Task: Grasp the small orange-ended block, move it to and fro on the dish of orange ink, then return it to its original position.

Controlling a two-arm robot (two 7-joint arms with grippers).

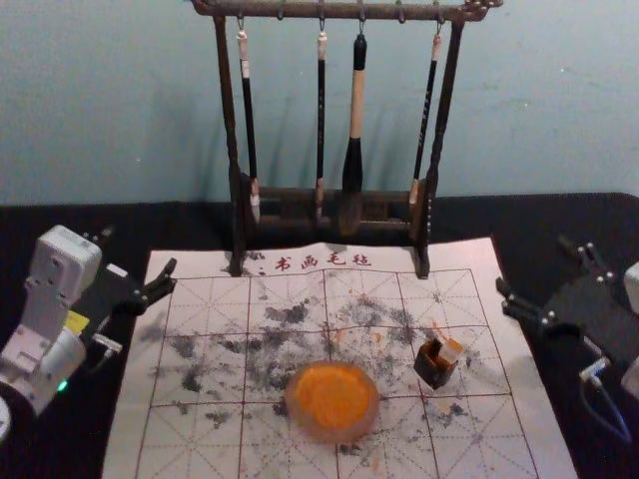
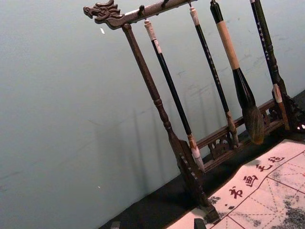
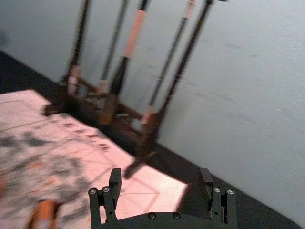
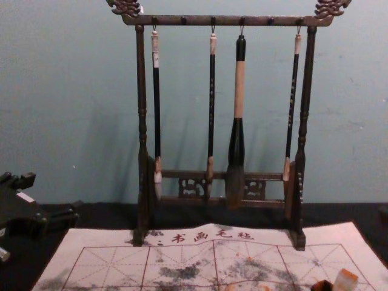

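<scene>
The small orange-ended block [image 1: 451,350] leans in a dark little container [image 1: 434,366] on the mat; the block [image 4: 345,280] also shows in the chest view. Left of it lies the round dish of orange ink [image 1: 334,397]. My right gripper [image 1: 532,264] is open beyond the mat's right edge, farther back than the block; in the right wrist view the gripper [image 3: 160,174] has nothing between its fingers. Off the mat's left side my left gripper [image 1: 139,253] is held open and empty; its tips show in the left wrist view, either side of the gripper's gap [image 2: 157,224].
A dark wooden rack [image 1: 329,200] with several hanging brushes stands at the mat's back edge, before the wall. The ink-stained calligraphy mat [image 1: 200,439] lies on a black table [image 1: 50,230], under dish and container. A cable [image 1: 604,414] hangs by the right arm.
</scene>
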